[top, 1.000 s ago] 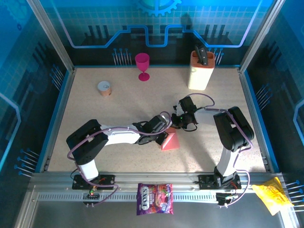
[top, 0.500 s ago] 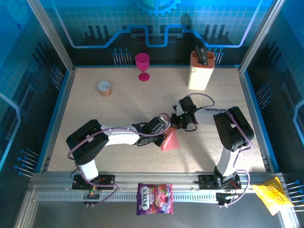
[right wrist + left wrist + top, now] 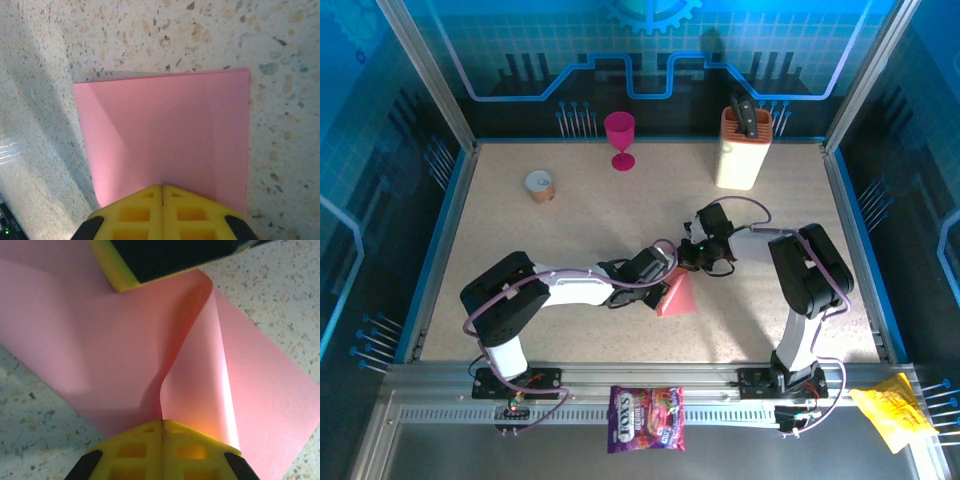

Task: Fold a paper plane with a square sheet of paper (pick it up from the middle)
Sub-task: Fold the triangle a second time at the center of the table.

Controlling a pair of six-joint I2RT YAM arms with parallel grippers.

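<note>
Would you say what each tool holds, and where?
Left tool pinches a raised buckle of the pink paper sheet; right tool presses down on top of the sheet.

The top external camera hangs above and behind the two arm bases. It faces forward and down towards the far blue wall, from far enough to take in the whole speckled beige desk (image 3: 570, 220).

The left wrist camera sits just behind the yellow-padded left gripper (image 3: 162, 422) and looks along its fingers. It is very close to the thin, matte salmon-pink sheet of paper (image 3: 100, 350).

The right wrist camera looks past the yellow right gripper (image 3: 163, 187), nearly straight down at the desk from close range.

Both wrist views share the paper and the desk around it. In the top view the same patch lies near the desk's middle, where the two arms meet.
</note>
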